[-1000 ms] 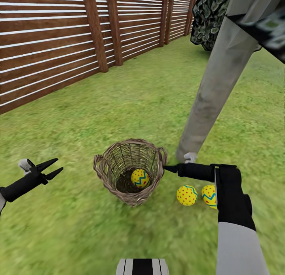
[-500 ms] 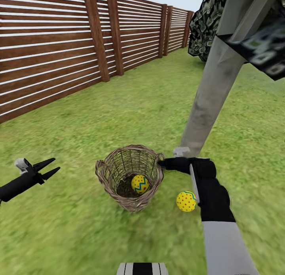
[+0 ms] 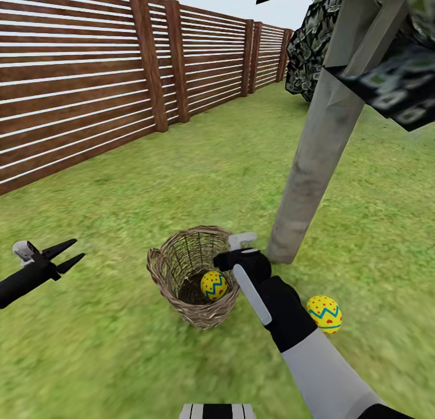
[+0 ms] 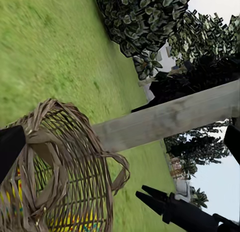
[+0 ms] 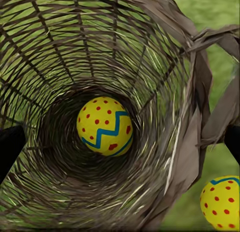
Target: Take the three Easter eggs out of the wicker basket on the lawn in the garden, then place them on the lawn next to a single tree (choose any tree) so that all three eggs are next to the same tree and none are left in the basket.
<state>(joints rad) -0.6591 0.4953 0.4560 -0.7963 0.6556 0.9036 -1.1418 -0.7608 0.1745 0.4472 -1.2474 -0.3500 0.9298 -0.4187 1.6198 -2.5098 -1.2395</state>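
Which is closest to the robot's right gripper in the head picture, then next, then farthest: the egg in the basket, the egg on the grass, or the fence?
From the right gripper:
1. Egg in the basket, just below it.
2. Egg on the grass, on the arm's other side.
3. Fence, far off left.

Head high, downward; wrists close, sharing basket [image 3: 192,274].

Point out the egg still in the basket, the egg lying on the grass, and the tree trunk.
Egg in the basket [image 5: 104,126], right wrist view, on its zigzag band.
Egg on the grass [image 3: 324,314], head view, middle of the shell.
Tree trunk [image 3: 311,165], head view, mid-height of the trunk.
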